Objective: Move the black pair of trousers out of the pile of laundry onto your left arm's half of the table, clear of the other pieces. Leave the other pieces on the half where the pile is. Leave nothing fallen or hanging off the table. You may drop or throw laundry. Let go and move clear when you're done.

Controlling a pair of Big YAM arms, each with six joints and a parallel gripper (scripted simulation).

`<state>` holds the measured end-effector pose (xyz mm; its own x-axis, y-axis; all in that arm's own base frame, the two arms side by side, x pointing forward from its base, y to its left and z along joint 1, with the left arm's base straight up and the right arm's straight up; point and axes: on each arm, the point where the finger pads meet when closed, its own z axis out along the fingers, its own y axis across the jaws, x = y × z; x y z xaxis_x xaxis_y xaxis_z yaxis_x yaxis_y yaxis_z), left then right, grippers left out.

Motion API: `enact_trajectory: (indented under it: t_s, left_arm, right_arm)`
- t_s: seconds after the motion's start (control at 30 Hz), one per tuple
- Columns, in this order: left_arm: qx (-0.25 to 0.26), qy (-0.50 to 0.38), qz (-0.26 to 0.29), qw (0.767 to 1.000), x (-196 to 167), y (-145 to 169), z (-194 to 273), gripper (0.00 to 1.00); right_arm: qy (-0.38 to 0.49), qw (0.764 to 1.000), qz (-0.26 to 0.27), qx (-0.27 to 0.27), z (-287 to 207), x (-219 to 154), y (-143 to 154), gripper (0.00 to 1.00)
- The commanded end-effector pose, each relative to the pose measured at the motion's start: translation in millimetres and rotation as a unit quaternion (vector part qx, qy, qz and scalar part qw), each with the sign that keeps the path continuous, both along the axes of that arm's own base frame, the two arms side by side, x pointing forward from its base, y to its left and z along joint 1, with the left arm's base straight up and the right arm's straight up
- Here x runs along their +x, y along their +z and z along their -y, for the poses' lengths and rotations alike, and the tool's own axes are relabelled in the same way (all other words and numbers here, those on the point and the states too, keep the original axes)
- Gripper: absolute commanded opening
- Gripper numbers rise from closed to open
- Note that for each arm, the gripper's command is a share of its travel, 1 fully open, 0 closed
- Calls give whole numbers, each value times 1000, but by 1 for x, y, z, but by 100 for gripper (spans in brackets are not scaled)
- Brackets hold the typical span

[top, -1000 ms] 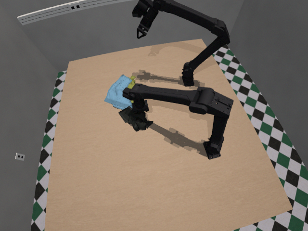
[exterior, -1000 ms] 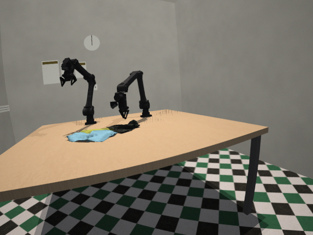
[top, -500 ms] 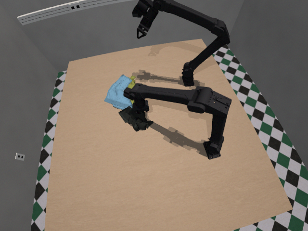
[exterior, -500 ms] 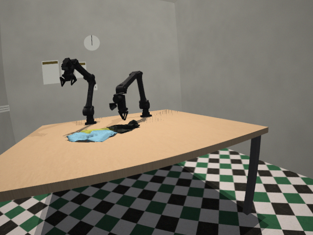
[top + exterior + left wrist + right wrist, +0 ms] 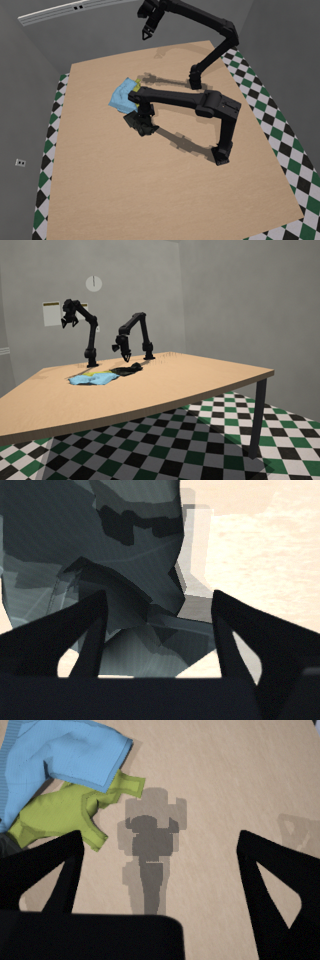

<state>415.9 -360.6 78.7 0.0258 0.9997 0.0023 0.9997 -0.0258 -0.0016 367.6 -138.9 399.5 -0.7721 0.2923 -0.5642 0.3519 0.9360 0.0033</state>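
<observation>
Trousers (image 5: 144, 127) (image 5: 126, 371) (image 5: 45, 525) (image 5: 7, 846) lie beside the blue cloth (image 5: 120, 96) (image 5: 96, 379) (image 5: 75, 752) in your top view, near mid-table; the left gripper (image 5: 146, 115) (image 5: 127, 360) (image 5: 159, 600) blocks part.

Your exterior view adds height: that gripper hangs above them, and the right gripper (image 5: 145, 38) (image 5: 69, 326) (image 5: 160, 839) hovers far higher.

Your left wrist view shows parted, unloaded fingers and a raised fold to pinch; expect light, limp fabric.

Your right wrist view shows wide, cloth-free fingers and the yellow-green garment (image 5: 137, 88) (image 5: 99, 372) (image 5: 57, 812) under the blue.

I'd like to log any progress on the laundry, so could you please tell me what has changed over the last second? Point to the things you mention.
Hardly anything: the left gripper (image 5: 146, 116) (image 5: 127, 360) (image 5: 159, 600) seems to have come down very slightly above the black trousers (image 5: 140, 124) (image 5: 126, 369) (image 5: 135, 540), its jaws apart. Nothing was visibly taken hold of or let go. The trousers, the blue cloth (image 5: 122, 95) (image 5: 94, 378) (image 5: 75, 750) and the raised right arm look unchanged.
</observation>
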Motion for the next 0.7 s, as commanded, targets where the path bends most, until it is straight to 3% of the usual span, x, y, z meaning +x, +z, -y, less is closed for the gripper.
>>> enact_trajectory:
  t_s: [0.0, 0.67]
  left_arm:
    - [-10, -2, 6, 1000, 10, -5, 5, 60]
    - [-11, -2, 5, 1000, 8, -35, 9, 60]
  right_arm:
    - [5, 999, 35, -9, -4, 8, 37, 92]
    - [5, 999, 35, -9, -4, 8, 37, 92]
